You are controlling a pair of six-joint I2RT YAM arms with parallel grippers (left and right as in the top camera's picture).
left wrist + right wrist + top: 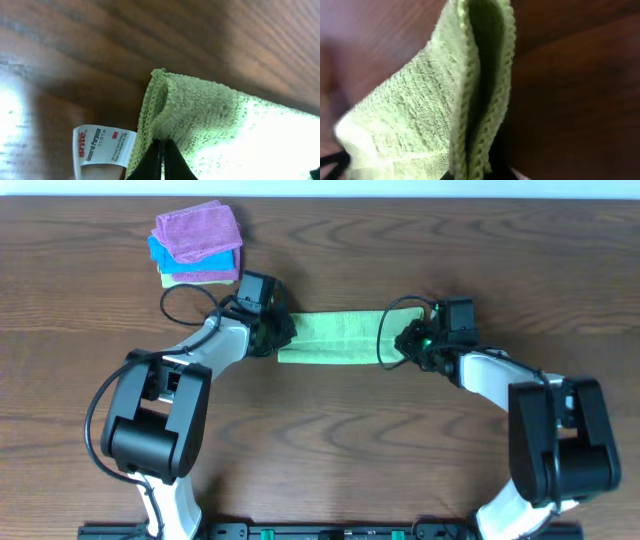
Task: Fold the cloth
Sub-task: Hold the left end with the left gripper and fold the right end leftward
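A light green cloth [335,337] lies as a folded strip across the middle of the table, stretched between both arms. My left gripper [278,332] is shut on its left end; in the left wrist view the black fingertips [161,150] pinch the cloth's folded corner [200,120], with a white label [102,145] hanging beside it. My right gripper [408,340] is shut on the right end; in the right wrist view the doubled cloth edge [480,100] rises from between the fingers [475,175], which are mostly hidden.
A stack of folded cloths [198,245], purple on top of blue and pale green, sits at the back left of the brown wooden table [330,440]. Black cables loop near both wrists.
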